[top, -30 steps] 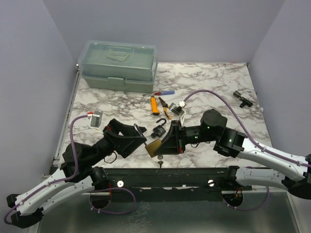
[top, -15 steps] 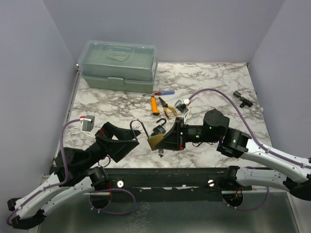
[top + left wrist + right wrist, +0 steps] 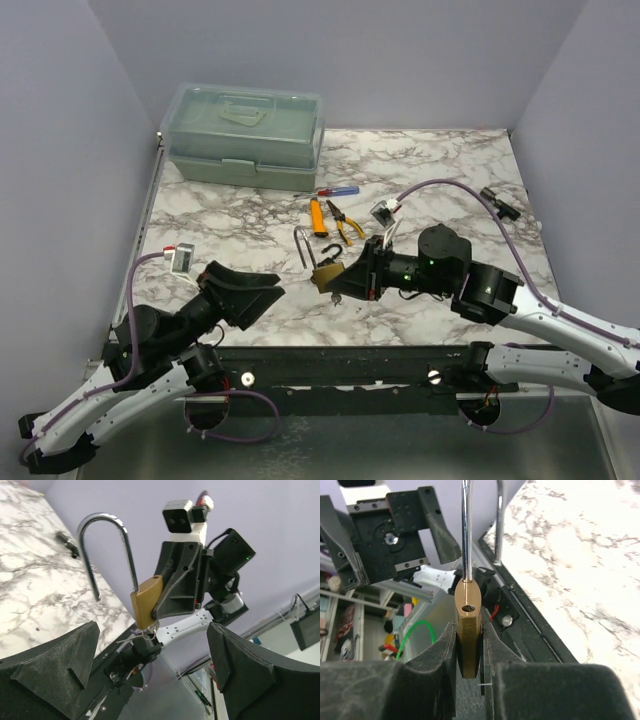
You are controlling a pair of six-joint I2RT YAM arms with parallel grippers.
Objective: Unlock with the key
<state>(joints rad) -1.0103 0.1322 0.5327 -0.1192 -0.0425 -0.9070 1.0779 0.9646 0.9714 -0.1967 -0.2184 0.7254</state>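
Padlock (image 3: pixel 326 277), frame centre: shackle sprung, body clamped in right gripper (image 3: pixel 340 283); left gripper (image 3: pixel 256 298) withdrawn lower left, jaws wide; unlocking apparently done

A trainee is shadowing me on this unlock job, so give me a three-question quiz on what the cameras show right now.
1. Which gripper holds the padlock? A left, B right, C neither.
2. True or false: the left gripper is shut.
3. Fill in: the padlock's shackle is ____ (open or closed).

Key: 1 B, the right gripper clamps its brass body. 2 false, its jaws stand wide apart. 3 open, one leg hangs free of the body.
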